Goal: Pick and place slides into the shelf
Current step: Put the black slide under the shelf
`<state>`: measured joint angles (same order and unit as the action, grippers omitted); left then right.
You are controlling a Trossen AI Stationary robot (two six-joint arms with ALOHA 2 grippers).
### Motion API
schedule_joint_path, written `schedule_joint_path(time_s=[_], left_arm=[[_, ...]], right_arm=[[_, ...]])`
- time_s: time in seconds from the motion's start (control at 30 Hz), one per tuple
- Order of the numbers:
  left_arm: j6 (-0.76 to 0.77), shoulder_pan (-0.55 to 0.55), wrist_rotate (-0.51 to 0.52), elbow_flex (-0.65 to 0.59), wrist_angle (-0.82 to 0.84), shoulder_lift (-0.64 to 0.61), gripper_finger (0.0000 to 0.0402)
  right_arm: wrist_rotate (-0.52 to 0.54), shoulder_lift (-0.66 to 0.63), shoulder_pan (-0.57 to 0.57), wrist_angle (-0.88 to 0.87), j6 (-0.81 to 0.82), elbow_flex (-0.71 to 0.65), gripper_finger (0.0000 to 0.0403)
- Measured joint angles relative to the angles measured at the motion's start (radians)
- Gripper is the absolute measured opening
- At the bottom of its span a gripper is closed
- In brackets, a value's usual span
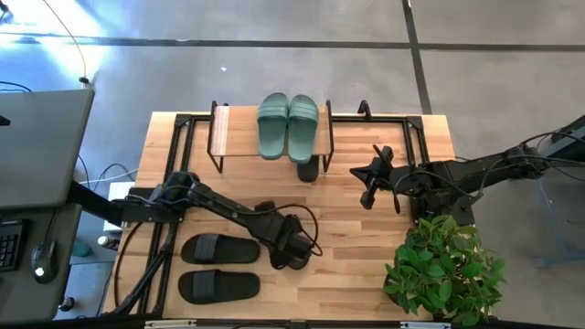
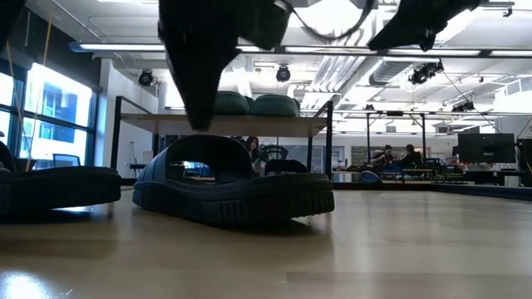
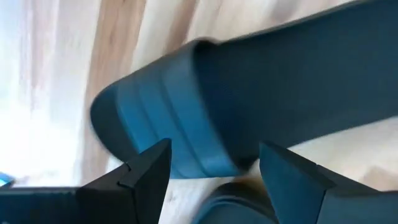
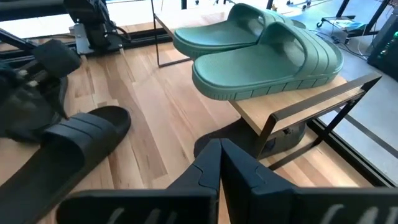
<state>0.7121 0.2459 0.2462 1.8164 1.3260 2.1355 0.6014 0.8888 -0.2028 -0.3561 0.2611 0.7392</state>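
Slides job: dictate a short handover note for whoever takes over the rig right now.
Left gripper: jaws open, straddling the strap of a black slide near the table's middle.
Right gripper: jaws shut, empty, beside the shelf.
Done: green pair sits on the shelf's top board; one black slide lies partly under it.
Left: the slide at the left gripper, plus two black slides on the table.

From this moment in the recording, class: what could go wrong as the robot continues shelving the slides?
1. The left pincer hovers open over a black slide's strap; closing off-centre, it could slip off.
2. The sage-green pair fills the light wooden shelf top, so the next slide must go underneath, where a black slide already lies and the thin black frame could catch it.
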Motion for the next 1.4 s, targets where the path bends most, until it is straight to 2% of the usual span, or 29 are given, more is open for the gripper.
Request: schedule_joint_path(time_s=[0.33, 0.43, 0.57, 0.77, 0.83, 0.97, 1.13, 1.27, 1.4], left_arm=[[0.001, -0.028, 0.03, 0.004, -0.015, 0.071, 0.0226], [0.001, -0.032, 0.065, 0.003, 0.02, 0.072, 0.0212], [0.001, -0.039, 0.126, 0.002, 0.048, 0.073, 0.0162], [-0.002, -0.037, 0.197, 0.002, 0.064, 0.073, 0.0039], [-0.014, -0.037, 0.211, 0.002, 0.069, 0.073, 0.0013], [-0.023, -0.037, 0.255, 0.002, 0.104, 0.073, 0.0014], [-0.02, -0.028, 0.305, 0.002, 0.231, 0.046, 0.0008], [-0.014, 0.002, 0.375, 0.001, 0.241, -0.027, 0.0004], [-0.007, 0.041, 0.511, -0.012, 0.242, -0.13, 0.0003]], right_arm=[[0.0, 0.0, 0.0, -0.026, 0.007, 0.0, 0.0], [0.0, 0.0, 0.0, -0.029, 0.008, 0.0, 0.0], [0.011, 0.0, 0.0, -0.029, 0.008, 0.0, 0.0], [0.034, 0.0, 0.0, -0.029, 0.01, 0.0, 0.0], [0.035, 0.0, 0.0, -0.029, 0.01, 0.0, 0.0], [0.035, 0.0, 0.0, -0.029, 0.01, 0.0, 0.0], [0.035, 0.0, 0.0, -0.029, 0.011, 0.0, 0.0], [0.035, 0.0, 0.0, -0.032, 0.039, 0.0, 0.0], [0.035, 0.0, 0.0, -0.048, 0.055, 0.0, 0.0]])
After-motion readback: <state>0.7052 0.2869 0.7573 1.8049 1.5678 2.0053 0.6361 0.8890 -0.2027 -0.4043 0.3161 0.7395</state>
